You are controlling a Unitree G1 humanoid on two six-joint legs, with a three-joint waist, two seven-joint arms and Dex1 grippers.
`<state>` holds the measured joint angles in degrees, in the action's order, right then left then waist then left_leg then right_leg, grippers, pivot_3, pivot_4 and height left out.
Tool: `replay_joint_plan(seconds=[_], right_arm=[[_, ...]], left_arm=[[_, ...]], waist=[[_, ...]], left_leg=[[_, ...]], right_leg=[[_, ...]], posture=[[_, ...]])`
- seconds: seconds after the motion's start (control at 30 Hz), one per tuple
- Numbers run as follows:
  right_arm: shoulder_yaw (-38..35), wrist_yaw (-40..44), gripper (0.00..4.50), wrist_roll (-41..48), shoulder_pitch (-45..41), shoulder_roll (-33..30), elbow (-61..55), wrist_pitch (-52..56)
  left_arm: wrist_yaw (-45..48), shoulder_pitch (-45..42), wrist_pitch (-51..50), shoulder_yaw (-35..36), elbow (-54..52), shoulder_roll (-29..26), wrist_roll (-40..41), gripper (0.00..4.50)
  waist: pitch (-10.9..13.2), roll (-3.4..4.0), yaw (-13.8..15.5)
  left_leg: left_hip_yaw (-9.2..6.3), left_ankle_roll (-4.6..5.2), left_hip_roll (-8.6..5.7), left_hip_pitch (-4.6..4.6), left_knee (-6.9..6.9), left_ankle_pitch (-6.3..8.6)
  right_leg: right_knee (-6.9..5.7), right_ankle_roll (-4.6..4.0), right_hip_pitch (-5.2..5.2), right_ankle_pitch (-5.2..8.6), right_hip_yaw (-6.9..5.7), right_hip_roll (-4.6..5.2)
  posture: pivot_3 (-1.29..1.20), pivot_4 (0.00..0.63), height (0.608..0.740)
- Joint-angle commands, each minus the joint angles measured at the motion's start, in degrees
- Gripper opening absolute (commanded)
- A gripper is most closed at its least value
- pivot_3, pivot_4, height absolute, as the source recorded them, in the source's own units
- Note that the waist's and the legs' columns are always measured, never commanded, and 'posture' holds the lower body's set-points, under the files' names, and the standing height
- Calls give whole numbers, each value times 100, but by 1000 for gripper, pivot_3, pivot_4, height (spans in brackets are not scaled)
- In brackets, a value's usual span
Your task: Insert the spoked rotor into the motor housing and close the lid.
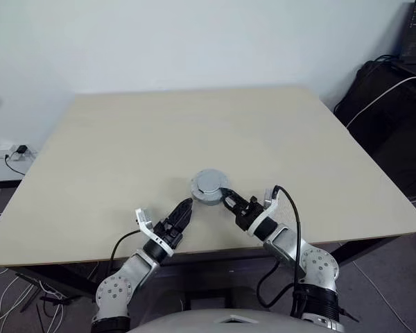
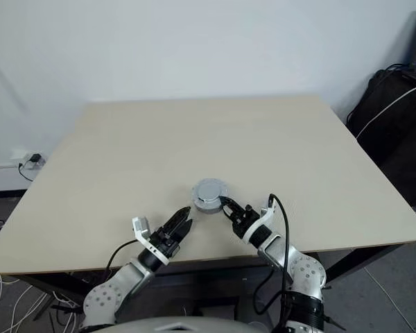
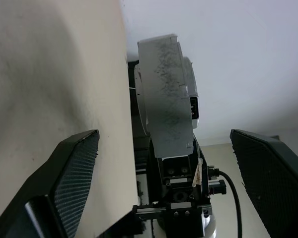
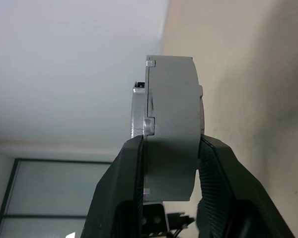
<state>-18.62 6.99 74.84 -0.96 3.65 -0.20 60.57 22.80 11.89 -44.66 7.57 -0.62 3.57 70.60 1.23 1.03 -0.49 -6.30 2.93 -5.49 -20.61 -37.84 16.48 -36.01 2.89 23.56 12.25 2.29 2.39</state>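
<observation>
The right gripper (image 1: 228, 202) is clamped on the rigid, lidded motor housing (image 1: 209, 186); the left gripper (image 1: 185, 211) is spread apart.

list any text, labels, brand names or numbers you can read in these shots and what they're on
None can be read.
The grey motor housing, with the lid on it and held by the right gripper, shows plain grey faces with no lettering.
The left gripper, open beside it, bears no marking.
A small tag on the right gripper's body: too small to read.
The table is blank.
</observation>
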Motion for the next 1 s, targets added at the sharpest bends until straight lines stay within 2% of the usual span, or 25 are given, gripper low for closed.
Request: replay_joint_plan(seconds=[0.03,0.67,0.77,0.93,1.0], right_arm=[[123,103,1222,425,-72,-68,-320,199],[509,69,1222,763,51,-342,-393,564],[521,64,1222,768,49,-359,-384,564],[518,44,1222,729,60,-381,-373,530],[520,43,1222,695,66,-377,-387,488]], left_arm=[[0,12,-31,-89,-53,492,202,4466],[-50,-43,11,-205,-51,446,390,4466],[-40,-36,13,-200,-63,455,417,3879],[-31,-25,27,-220,-70,449,452,2204],[-36,-19,38,-243,-75,434,475,2123]], waist=[[0,0,1],[0,0,1],[1,0,1],[1,-1,1],[1,-1,1]], left_leg=[[0,0,0,0,0,0],[0,0,0,0,-1,1],[0,0,0,0,-1,1],[0,0,0,-1,-1,1],[0,0,0,-1,0,1]], right_leg=[[0,0,0,0,0,0],[1,21,-2,13,1,2],[2,21,-2,14,0,3],[2,21,-2,14,0,3],[2,21,-2,14,0,2]], posture=[[0,0,740],[0,0,740],[0,0,740],[0,0,740],[0,0,740]])
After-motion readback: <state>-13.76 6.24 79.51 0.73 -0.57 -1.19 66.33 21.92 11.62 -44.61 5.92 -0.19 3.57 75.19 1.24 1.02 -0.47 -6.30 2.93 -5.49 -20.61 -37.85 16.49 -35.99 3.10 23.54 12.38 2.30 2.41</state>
